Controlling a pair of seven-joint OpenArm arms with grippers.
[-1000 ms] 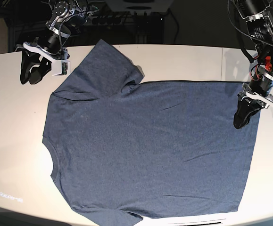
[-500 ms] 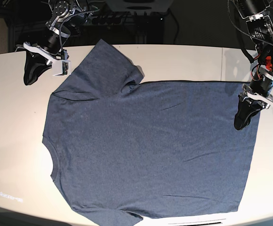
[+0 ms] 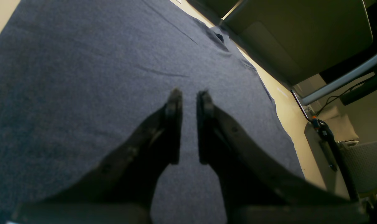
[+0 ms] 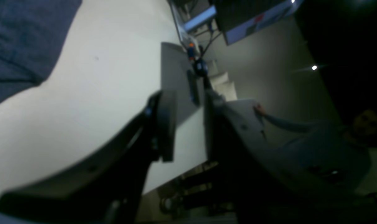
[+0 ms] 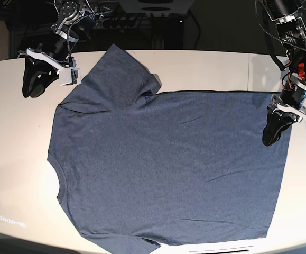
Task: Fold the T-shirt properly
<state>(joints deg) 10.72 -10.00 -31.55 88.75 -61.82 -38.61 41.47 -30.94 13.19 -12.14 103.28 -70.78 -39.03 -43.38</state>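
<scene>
- Left gripper hung over the hem edge of the T-shirt at the base view's right, its dark fingers parted by only a narrow gap with cloth showing through it, nothing pinched between them.
- The tips were well above the fabric, not touching it.
- Right gripper was over bare table, at the far left of the base view, just beside the upper sleeve and off the cloth.
- Its jaws stood somewhat apart and empty, pale tabletop visible between them in the wrist view.
- Spread flat across the white table lay the T-shirt, collar toward the left of the base view, hem to the right, one sleeve pointing to the far edge.
- A few shallow creases crossed the shirt's body.
</scene>
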